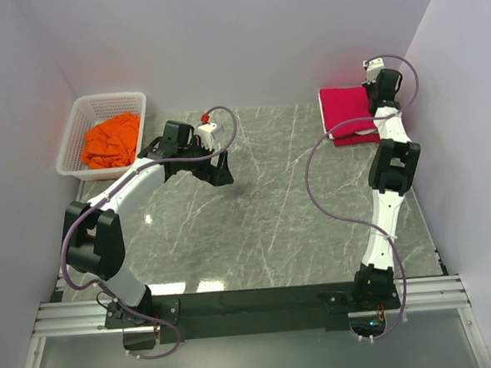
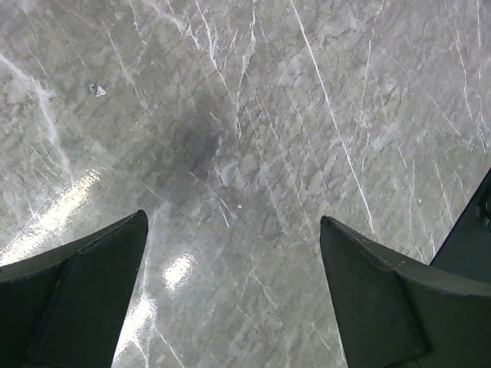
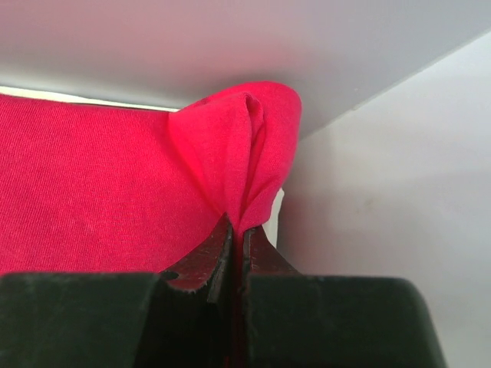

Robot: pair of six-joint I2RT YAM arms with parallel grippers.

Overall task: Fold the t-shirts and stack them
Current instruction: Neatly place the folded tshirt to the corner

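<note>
Right gripper, upper right, jaws pinched on red t-shirt fold. Left gripper jaws wide apart, empty, above table. Orange t-shirt in basket, upper left.

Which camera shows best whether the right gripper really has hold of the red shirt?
Right wrist: the right gripper is shut on a pinched-up fold of the red shirt. Top external shows the folded shirt, not the pinch itself. Left wrist sees only tabletop.
</note>
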